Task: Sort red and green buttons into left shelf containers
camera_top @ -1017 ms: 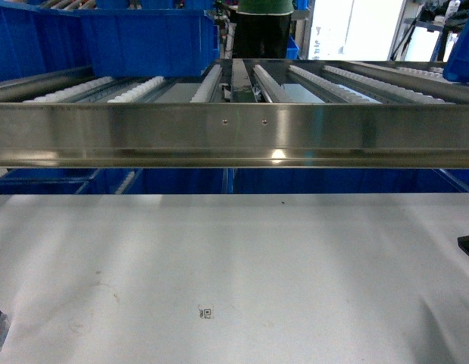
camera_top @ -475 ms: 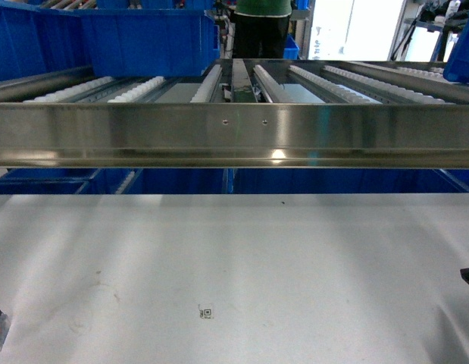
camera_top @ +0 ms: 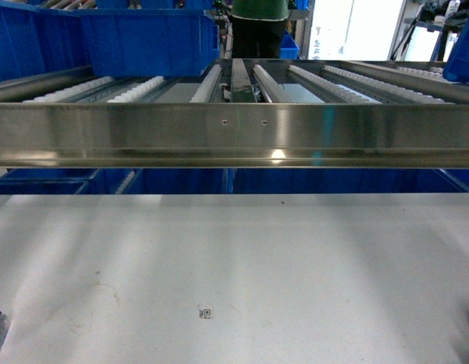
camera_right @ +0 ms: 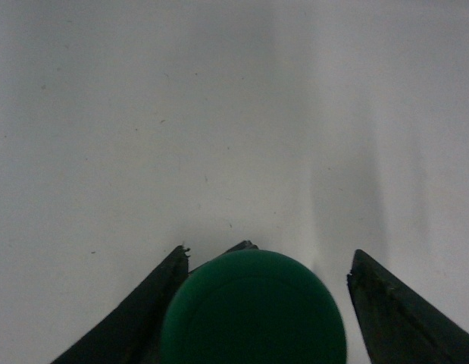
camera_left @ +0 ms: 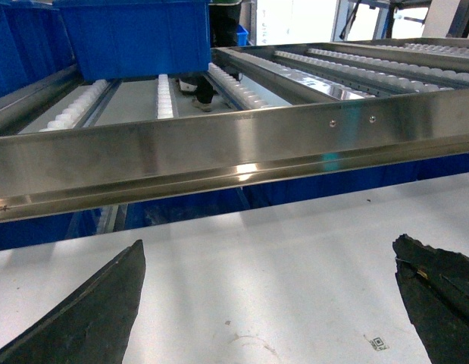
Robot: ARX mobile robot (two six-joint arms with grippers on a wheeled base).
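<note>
Right end effector (camera_right: 268, 252) was withdrawn from the head view's right edge within 1 second. A round green-capped push button (camera_right: 253, 311) sat between its fingers, grasp unconfirmed, so transport to the deep bright-blue plastic bins (camera_top: 143, 38) was judged started. Left end effector (camera_left: 268, 243) was held released.

A white worktop (camera_top: 234, 265) bearing a small square printed marker (camera_top: 205, 312) runs up to a stainless steel rail (camera_top: 234, 135) fronting a roller rack (camera_top: 325, 80), behind which a person in a green top and dark trousers (camera_top: 261, 26) stands near a bright doorway.
</note>
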